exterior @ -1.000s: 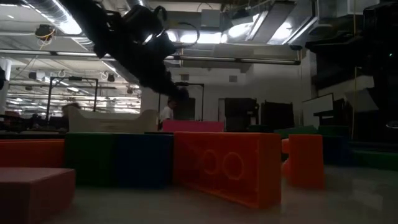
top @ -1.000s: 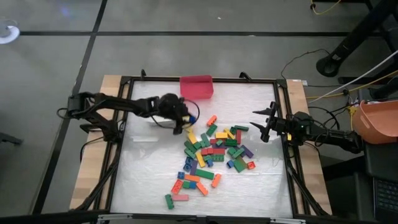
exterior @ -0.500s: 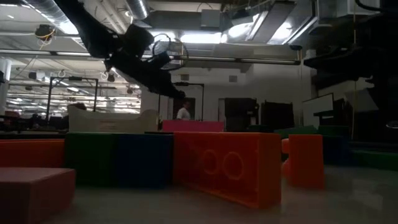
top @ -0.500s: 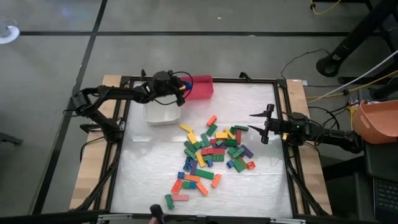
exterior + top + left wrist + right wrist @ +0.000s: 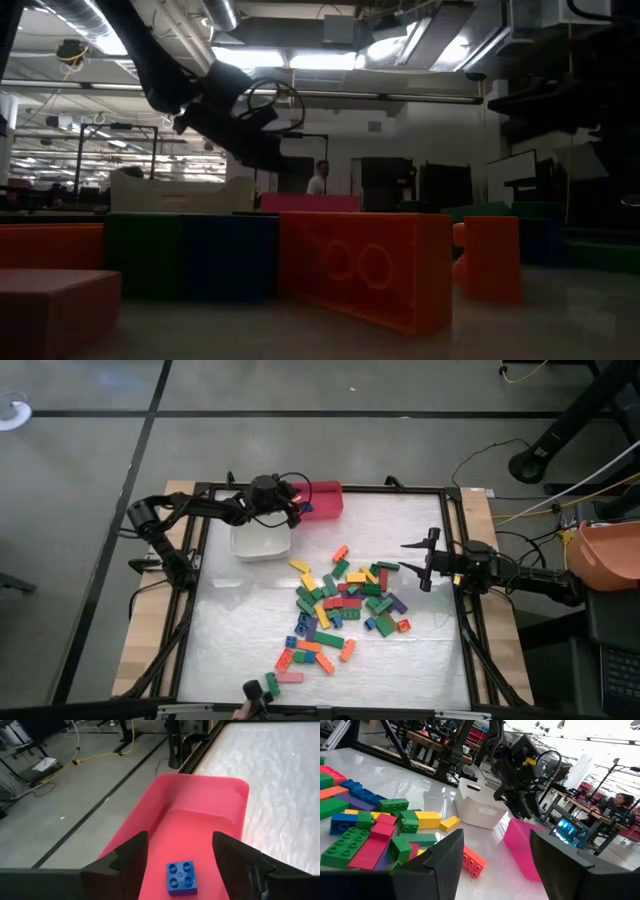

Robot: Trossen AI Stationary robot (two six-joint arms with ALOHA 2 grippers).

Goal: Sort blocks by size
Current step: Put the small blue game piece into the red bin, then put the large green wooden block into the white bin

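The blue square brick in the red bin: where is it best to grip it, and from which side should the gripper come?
Grip the blue square brick across two opposite side walls, from straight above. It lies flat, studs up, on the floor of the red bin, clear of the walls, which block a sideways approach. The open left gripper hangs over it.

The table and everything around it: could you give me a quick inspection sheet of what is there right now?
Surface: white table inside a black frame.
Job's things: heap of coloured blocks mid-table; one small blue block lies in the red bin.
Clutter: white bin beside the red one.
Grippers: left tool open over the red bin; right tool open at the table's right edge.
Cables: yellow cables on the floor, far right.
Surroundings: orange bucket; person standing far behind.
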